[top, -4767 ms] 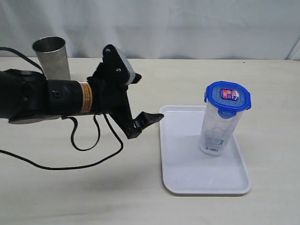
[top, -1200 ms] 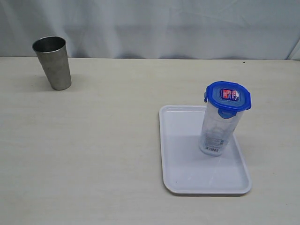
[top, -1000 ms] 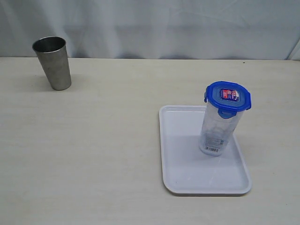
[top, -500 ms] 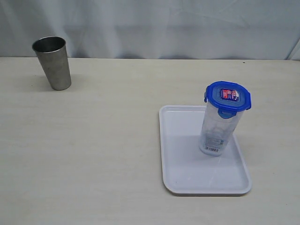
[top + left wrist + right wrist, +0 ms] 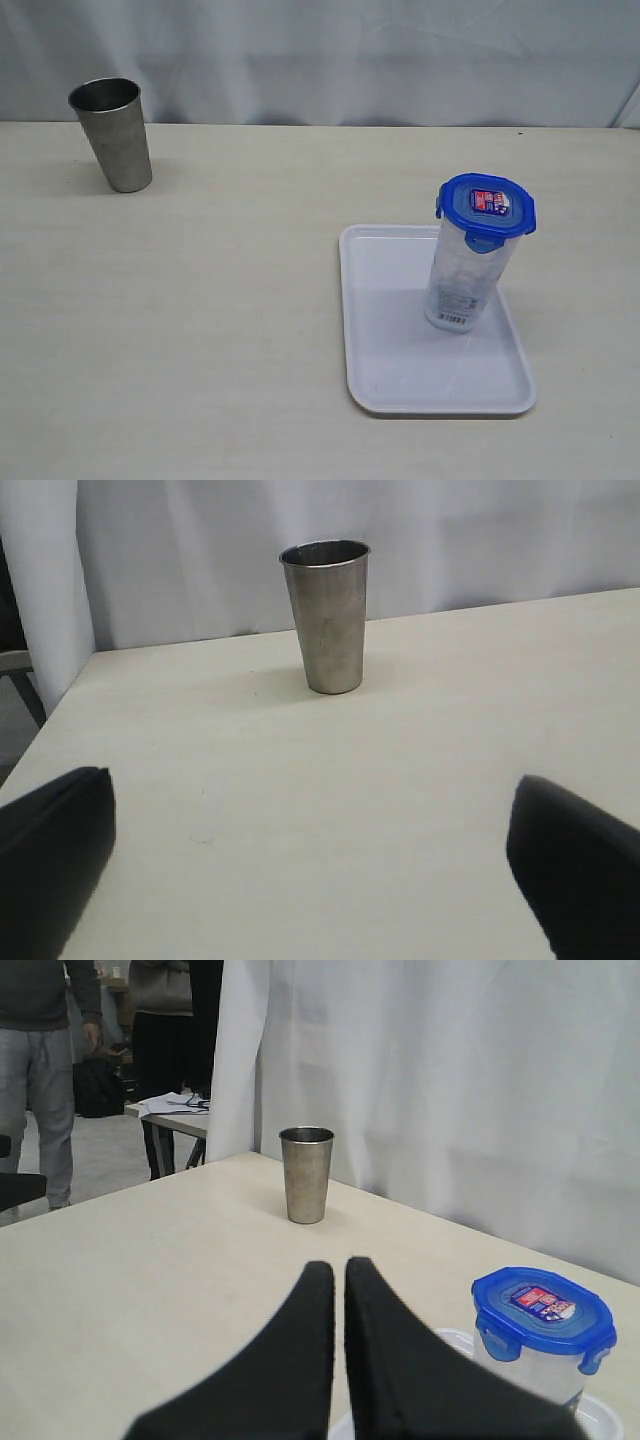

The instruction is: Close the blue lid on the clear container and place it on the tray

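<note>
Gone from the exterior view is the left arm, which earlier stretched across the bench [image 5: 250,330] toward the tray [image 5: 400,380]; neither arm shows there now. On the pale bench the white tray lies right of centre, and the clear container [image 5: 462,275] stands upright in it, toward its far right part. A steel tumbler [image 5: 112,135] stands well apart at the far left. The blue lid [image 5: 487,207] sits on the container's mouth. In the left wrist view, the left jaws stand wide apart over bare bench, the tumbler ahead between them. The right jaws are pressed together, empty, held above the bench and aimed toward the tumbler.
</note>
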Motion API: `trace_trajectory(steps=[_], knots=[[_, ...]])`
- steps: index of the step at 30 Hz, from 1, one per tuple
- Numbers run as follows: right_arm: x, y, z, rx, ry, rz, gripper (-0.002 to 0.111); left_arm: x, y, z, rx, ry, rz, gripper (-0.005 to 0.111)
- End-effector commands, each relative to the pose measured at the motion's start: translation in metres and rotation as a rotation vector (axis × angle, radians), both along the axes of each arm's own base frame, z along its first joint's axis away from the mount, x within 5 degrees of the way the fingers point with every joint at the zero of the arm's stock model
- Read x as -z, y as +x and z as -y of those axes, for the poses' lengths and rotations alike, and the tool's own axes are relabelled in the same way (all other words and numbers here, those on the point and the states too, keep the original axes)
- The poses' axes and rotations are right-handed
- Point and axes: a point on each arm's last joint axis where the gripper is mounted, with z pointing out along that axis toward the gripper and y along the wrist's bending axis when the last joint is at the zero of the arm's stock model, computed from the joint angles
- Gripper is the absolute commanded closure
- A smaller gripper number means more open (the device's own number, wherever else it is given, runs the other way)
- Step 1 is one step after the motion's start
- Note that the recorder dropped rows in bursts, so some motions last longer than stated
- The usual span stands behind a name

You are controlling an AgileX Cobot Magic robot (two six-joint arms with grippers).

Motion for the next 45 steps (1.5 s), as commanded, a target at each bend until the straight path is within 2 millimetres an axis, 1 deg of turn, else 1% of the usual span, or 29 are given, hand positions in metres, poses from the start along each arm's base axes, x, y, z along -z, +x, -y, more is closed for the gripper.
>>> trace_trajectory(steps=[1, 6, 11, 13, 15, 16, 20, 23, 33, 37, 45], knots=[[0.0003, -0.0003, 0.0004, 0.001, 0.003, 0.002, 0.104, 0.0005, 0.0000, 0.0000, 0.000, 0.002, 0.005, 0.002], [0.0003, -0.0003, 0.0004, 0.001, 0.003, 0.002, 0.104, 0.0005, 0.0000, 0.0000, 0.001, 0.005, 0.005, 0.002], [0.0003, -0.0003, 0.0004, 0.001, 0.003, 0.002, 0.104, 0.0009, 0.0000, 0.0000, -0.012, -0.054, -0.003, 0.002], [0.0003, -0.0003, 0.0004, 0.001, 0.003, 0.002, 0.104, 0.0009, 0.0000, -0.0004, -0.020, -0.056, -0.003, 0.005], [0.0003, -0.0003, 0.0004, 0.001, 0.003, 0.002, 0.104, 0.0011, 0.0000, -0.0010, -0.032, -0.056, -0.005, 0.017], [0.0003, -0.0003, 0.0004, 0.001, 0.003, 0.002, 0.104, 0.0013, -0.0001, -0.0015, -0.039, -0.051, -0.006, 0.027], [0.0003, -0.0003, 0.0004, 0.001, 0.003, 0.002, 0.104, 0.0014, -0.0001, -0.0017, -0.022, 0.037, -0.004, 0.077], [0.0003, -0.0003, 0.0004, 0.001, 0.003, 0.002, 0.104, 0.0014, -0.0001, -0.0016, -0.018, 0.055, -0.004, 0.106], [0.0003, -0.0003, 0.0004, 0.001, 0.003, 0.002, 0.104, 0.0008, 0.0000, -0.0014, -0.017, 0.049, 0.004, 0.107], [0.0003, -0.0003, 0.0004, 0.001, 0.003, 0.002, 0.104, 0.0008, -0.0001, 0.0009, -0.010, -0.037, -0.001, 0.107], [0.0003, -0.0003, 0.0004, 0.001, 0.003, 0.002, 0.104, 0.0008, -0.0001, 0.0007, -0.010, -0.029, 0.000, 0.107]])
